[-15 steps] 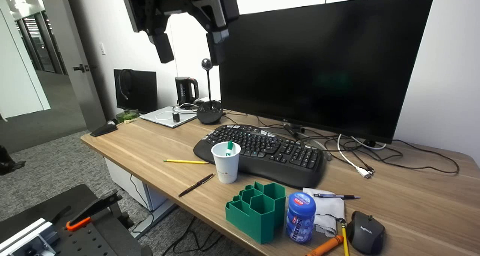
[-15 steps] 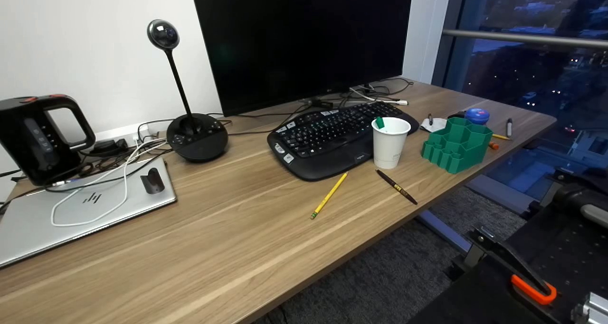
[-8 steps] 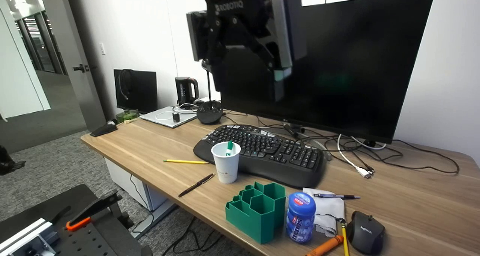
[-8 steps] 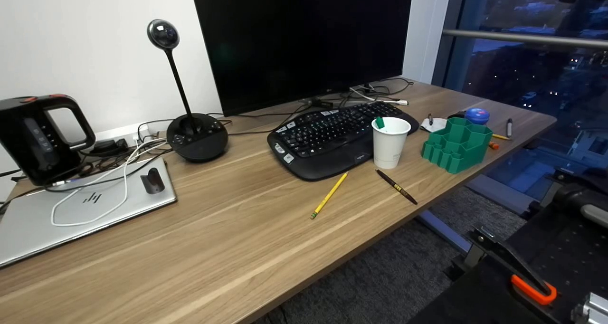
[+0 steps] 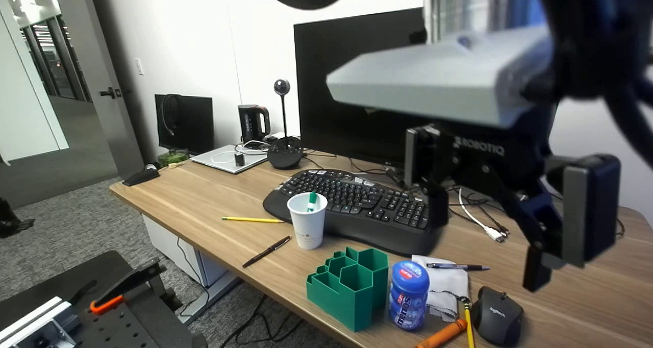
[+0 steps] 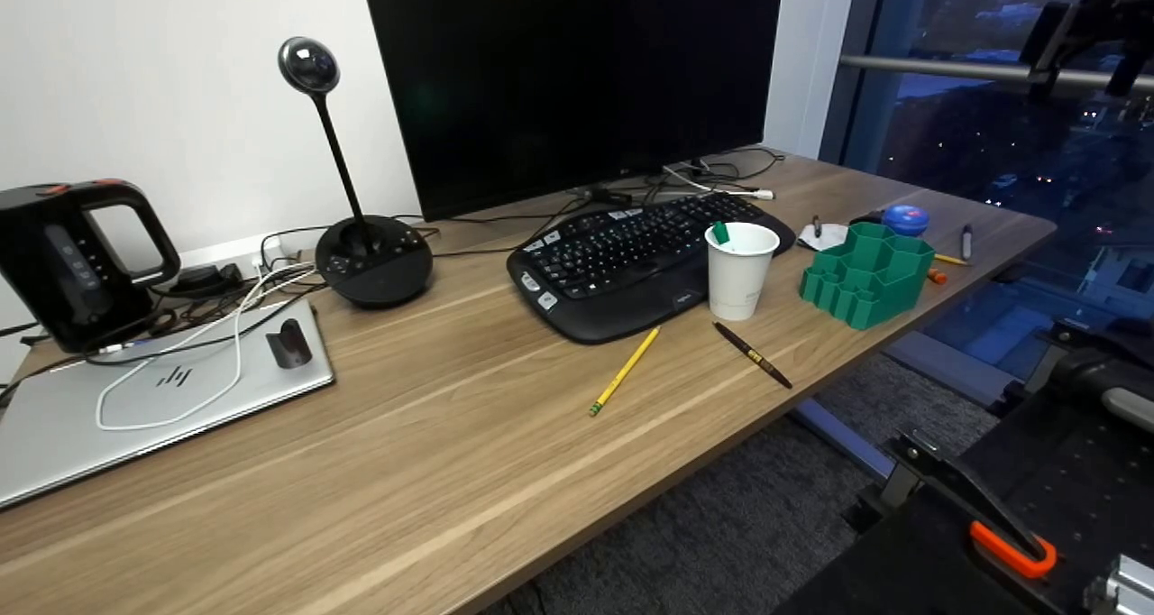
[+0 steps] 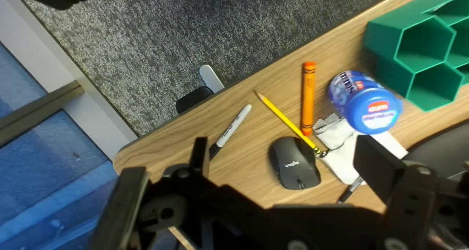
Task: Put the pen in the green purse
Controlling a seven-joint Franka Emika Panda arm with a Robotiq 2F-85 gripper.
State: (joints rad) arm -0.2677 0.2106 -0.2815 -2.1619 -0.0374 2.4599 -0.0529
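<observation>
Tool (image 5: 487, 250) spread, empty. Yellow pencil (image 6: 626, 371) near paper cup (image 6: 737, 277); I judge pickup, drop into green honeycomb organizer (image 5: 336, 301) remain.

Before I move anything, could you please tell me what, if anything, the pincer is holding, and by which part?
Nothing is held: the pincer stands open, its jaws apart with nothing between them.

Gripper (image 5: 487, 242) in air, jaws well apart, fingers (image 7: 377, 167) pointing downward in both exterior views. Arm (image 5: 597, 42) above it, blurred (ROBOTIQ lettering (image 5: 478, 146) legible below). Wrist view: one finger toward each side, wide gap between.
</observation>
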